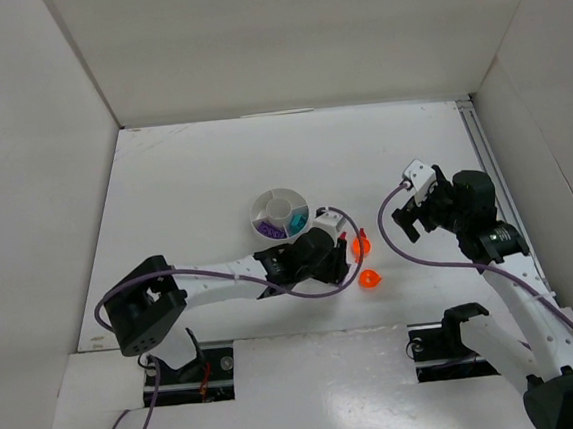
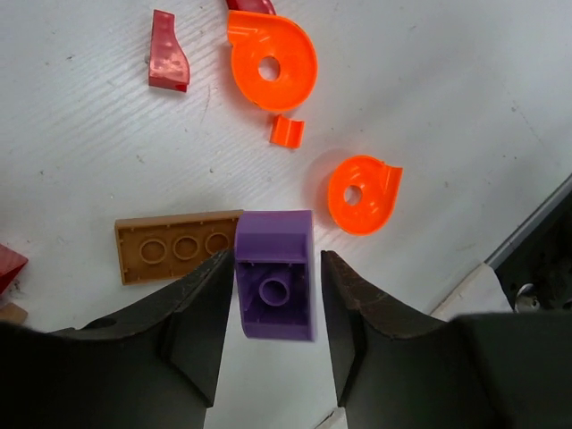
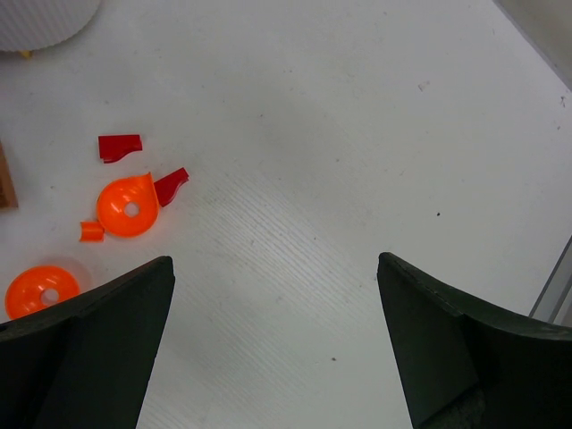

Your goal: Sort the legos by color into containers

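Observation:
My left gripper (image 2: 278,259) is low over the table just right of the white dish (image 1: 256,205), also seen from above (image 1: 342,253). Its jaws stand close on either side of a purple brick (image 2: 274,273); the left finger touches it and a thin gap shows at the right finger. A brown plate (image 2: 174,246) lies against the brick's left. Two orange rounded pieces (image 2: 271,61) (image 2: 361,194), a small orange bit (image 2: 287,130) and a red piece (image 2: 168,54) lie beyond. The dish holds purple and teal pieces. My right gripper (image 3: 275,259) is wide open and empty above bare table.
White walls enclose the table on the left, back and right. A metal rail (image 1: 487,157) runs along the right side. The right wrist view shows the orange pieces (image 3: 128,206) and red bits (image 3: 119,146) to its left, and the dish's wall (image 3: 45,22) at top left.

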Action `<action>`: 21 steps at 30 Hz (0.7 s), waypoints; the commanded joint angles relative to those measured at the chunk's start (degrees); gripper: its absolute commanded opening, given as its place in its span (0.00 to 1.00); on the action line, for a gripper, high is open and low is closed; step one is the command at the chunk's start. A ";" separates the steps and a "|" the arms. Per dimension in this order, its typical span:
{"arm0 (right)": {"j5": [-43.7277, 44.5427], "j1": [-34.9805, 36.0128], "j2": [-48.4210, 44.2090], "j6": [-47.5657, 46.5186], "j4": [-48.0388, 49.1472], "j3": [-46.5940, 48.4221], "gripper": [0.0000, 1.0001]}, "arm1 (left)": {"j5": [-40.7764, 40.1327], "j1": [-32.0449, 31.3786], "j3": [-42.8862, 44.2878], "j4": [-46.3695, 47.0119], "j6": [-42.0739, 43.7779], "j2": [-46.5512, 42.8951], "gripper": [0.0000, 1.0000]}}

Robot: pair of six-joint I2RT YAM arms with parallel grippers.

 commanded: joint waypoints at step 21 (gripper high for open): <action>-0.55 -0.45 -0.78 -0.44 2.16 -0.49 1.00 | 1.00 -3.34 7.27 -3.83 2.92 5.03 0.63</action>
